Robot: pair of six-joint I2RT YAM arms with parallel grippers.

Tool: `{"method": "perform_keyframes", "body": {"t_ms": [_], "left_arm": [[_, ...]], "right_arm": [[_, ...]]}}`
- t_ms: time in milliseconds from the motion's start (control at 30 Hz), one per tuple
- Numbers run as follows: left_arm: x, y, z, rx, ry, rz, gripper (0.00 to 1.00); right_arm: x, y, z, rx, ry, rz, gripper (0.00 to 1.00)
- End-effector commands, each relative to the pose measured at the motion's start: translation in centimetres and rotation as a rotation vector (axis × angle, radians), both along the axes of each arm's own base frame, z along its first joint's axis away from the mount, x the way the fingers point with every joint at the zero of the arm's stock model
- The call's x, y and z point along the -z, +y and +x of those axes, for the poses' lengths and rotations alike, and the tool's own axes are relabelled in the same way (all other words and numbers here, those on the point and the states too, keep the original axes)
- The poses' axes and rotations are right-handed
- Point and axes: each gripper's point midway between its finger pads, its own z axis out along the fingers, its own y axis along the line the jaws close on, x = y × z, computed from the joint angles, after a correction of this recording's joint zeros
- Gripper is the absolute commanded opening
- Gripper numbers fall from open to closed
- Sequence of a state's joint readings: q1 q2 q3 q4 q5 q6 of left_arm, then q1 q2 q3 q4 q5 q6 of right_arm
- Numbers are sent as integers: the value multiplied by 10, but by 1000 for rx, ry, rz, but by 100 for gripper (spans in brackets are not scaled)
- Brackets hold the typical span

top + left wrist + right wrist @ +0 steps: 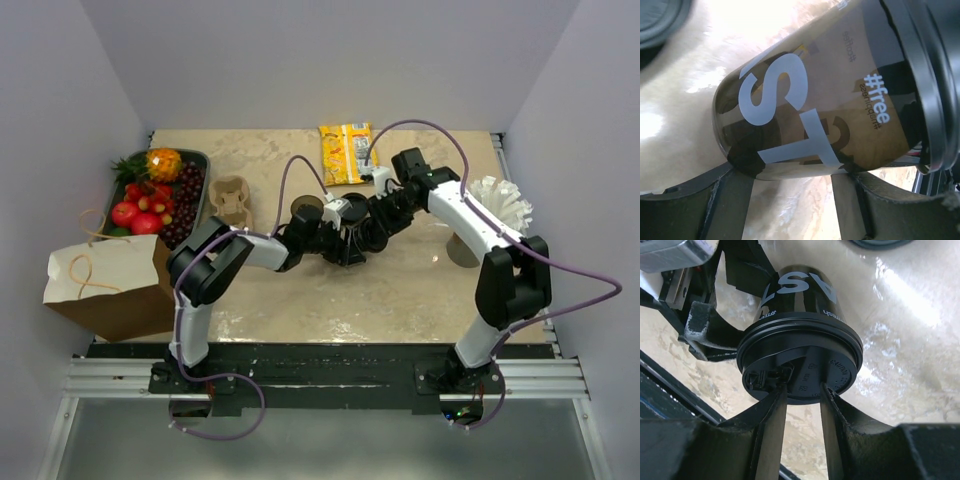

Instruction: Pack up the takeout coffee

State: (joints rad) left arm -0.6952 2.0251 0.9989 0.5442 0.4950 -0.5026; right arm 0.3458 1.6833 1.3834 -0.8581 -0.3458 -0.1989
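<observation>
1. The coffee cup (810, 100) is mid-surface (400, 290), between the two arms, with its black lid (800, 360) on. I cannot tell whether the lid is seated all the way round.
2. Risk: a lid only partly snapped on could pop off, or let coffee out, if the cup tips during the carry.
3. Risk: a push on one side of the lid could tilt the cup in the grip or crumple its paper wall.
4. The left claw (795, 185) is part open at the cup's printed wall, both fingertips on the same side, below the lid rim.
5. The right claw (802, 390) sits over the lid with its fingers nearly together and tips touching the lid's top. I cannot tell whether they pinch anything.
6. The moulded cup carrier (232, 200) and the paper bag (105, 285) lie well to the left, so the cup has a long way to travel.
</observation>
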Motion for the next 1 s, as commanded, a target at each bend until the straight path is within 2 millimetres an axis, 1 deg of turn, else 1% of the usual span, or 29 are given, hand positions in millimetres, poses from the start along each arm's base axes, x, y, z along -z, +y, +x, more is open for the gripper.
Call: {"method": "perform_keyframes", "body": {"t_ms": [0,33,100,133,167,233,267,333,400,500,633,733,800,967], "left_arm": [[-6,3,8,-19,6,-10,65],[-3,5,9,-24,17,-3,65],[-3,10,14,-40,28,1,66],[-2,12,13,-47,43,6,66],[-3,15,16,-56,46,8,67],[-3,20,17,-63,55,21,69],[-3,22,18,-66,55,24,69],[1,24,18,-71,60,46,71],[6,26,18,-82,70,65,72],[8,27,20,-87,77,87,78],[10,30,20,-85,72,113,82],[17,37,17,-81,83,162,83],[24,42,11,-69,96,194,83],[32,48,0,-47,140,226,84]], "right_arm": [[-7,32,16,-34,-16,83,38],[-3,33,19,-36,-8,80,38],[-4,37,25,-41,-20,81,39],[-1,38,27,-40,-14,77,39],[-4,41,31,-44,-26,79,39],[-2,44,34,-44,-26,80,40],[-4,45,37,-44,-34,84,40],[-2,47,40,-44,-29,84,40],[-6,51,42,-47,-41,91,40],[-10,54,46,-52,-53,96,40],[-10,57,47,-54,-49,103,40],[-8,59,51,-52,-48,109,40],[-8,62,55,-52,-48,114,40],[-6,63,61,-47,-56,107,41]]}}
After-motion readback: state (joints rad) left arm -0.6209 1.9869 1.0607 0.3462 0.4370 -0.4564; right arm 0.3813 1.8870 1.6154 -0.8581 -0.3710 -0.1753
